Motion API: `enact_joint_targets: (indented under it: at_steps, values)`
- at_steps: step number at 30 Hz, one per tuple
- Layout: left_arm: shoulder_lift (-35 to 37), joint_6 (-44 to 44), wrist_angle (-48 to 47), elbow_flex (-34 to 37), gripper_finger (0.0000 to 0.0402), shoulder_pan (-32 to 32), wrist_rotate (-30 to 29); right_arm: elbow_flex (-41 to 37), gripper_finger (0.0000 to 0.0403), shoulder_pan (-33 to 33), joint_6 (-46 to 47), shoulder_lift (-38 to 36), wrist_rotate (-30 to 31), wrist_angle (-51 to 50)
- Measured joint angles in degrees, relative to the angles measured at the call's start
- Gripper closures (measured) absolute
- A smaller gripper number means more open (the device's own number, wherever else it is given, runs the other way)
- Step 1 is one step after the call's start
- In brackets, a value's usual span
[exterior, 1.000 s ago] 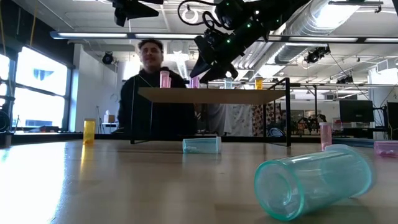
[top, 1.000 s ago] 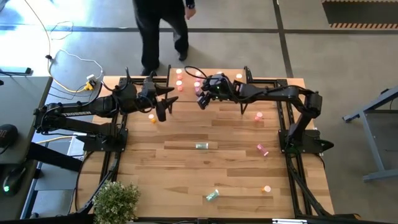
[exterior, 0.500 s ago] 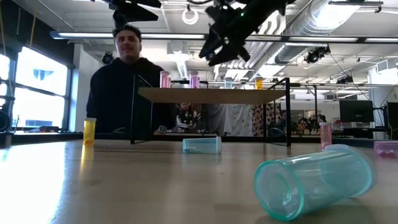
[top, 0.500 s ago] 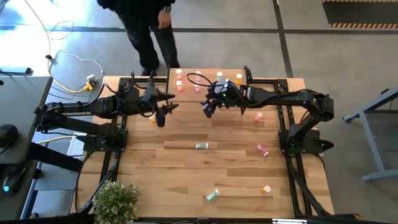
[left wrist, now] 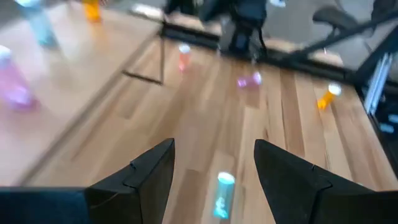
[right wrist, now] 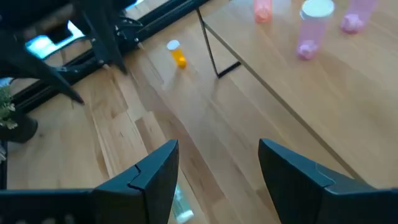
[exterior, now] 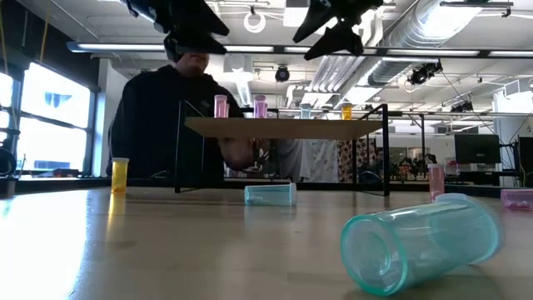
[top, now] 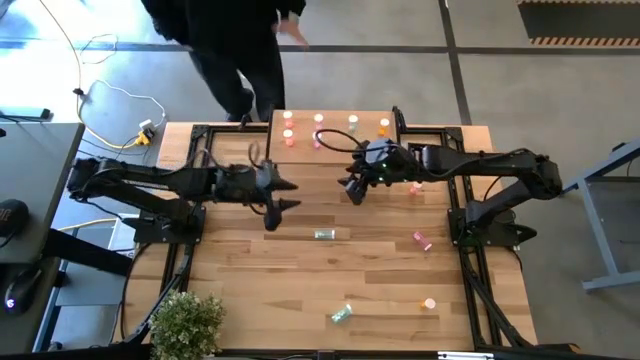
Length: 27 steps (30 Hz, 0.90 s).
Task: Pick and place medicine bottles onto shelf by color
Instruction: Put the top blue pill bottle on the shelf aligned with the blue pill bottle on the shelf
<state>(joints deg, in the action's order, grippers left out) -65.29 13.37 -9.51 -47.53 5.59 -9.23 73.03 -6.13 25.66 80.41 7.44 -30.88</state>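
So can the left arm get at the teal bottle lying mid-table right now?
Probably yes: the left gripper hangs open near the teal bottle, with bare table between them and nothing blocking.

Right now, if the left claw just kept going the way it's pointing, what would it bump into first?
Probably the teal bottle lying on the table, right ahead between the open left gripper's fingers. Depth is hard to judge.

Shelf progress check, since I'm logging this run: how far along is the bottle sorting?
Done: several pink and orange bottles stand on the shelf. In hand: nothing; the left gripper and right gripper both hang open and empty above the table. Left: the teal bottle lying mid-table, another teal bottle near the front, two pink bottles and two orange bottles.
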Motion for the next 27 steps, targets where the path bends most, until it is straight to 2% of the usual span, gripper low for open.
enact_joint_targets:
  at_steps: [8,20,27]
  values:
    - [-11.4,0.0,2.4,0.0,0.019,-4.3,-0.1,0.0,0.0192,-0.6,-0.2,-2.7,-0.6,-5.7]
    - [-27.8,0.0,16.7,0.0,0.019,-6.5,-0.2,0.0,0.0192,-0.6,-1.7,-3.7,-1.3,-7.6]
    - [-35.7,0.0,21.3,0.0,0.019,-6.4,-0.2,0.0,0.0192,-0.6,-1.7,-3.7,-1.7,-7.9]
